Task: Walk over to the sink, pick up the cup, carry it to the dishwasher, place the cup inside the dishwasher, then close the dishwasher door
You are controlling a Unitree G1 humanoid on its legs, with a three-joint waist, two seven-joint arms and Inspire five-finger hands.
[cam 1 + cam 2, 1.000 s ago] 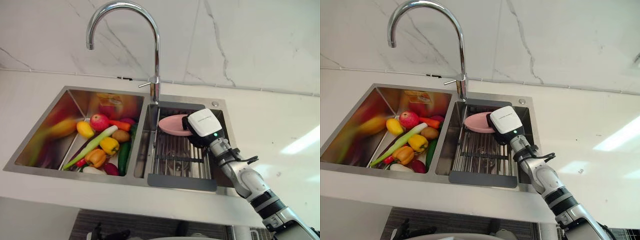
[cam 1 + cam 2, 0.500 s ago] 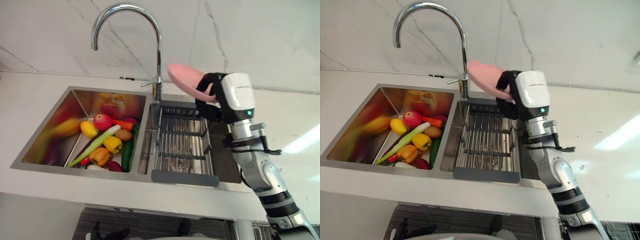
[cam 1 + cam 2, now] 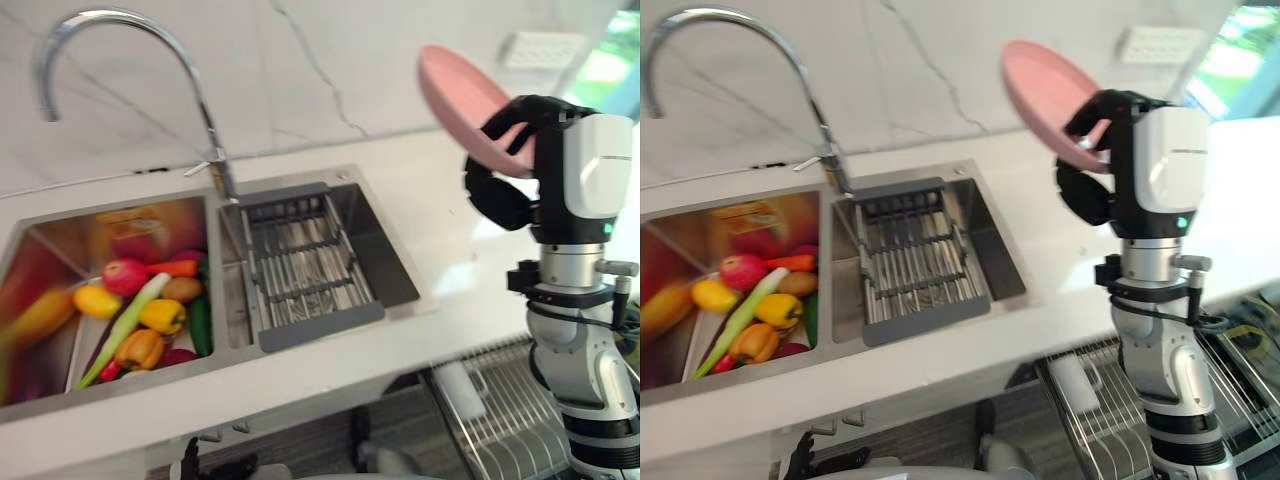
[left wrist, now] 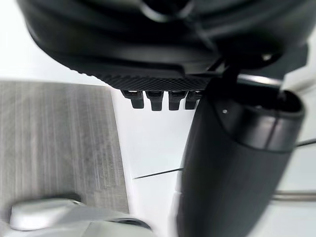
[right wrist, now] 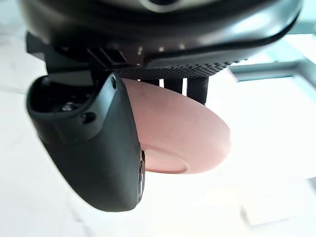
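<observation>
My right hand (image 3: 500, 190) has swung the pink dish (image 3: 455, 95) (shallow, plain, tilted) high off the sink (image 3: 378, 250), fingers (image 3: 522, 113) gripping its rim.

Level: bright | Source: daylight from window (image 3: 612, 68), far right | Glare: white patch on countertop (image 3: 450, 282); highlights along faucet (image 3: 205, 122) | Reflections: colours smeared on steel sink (image 3: 45, 275) wall

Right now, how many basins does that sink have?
2: the left basin holds vegetables; the right basin, beside it, holds a dark rack.
</observation>
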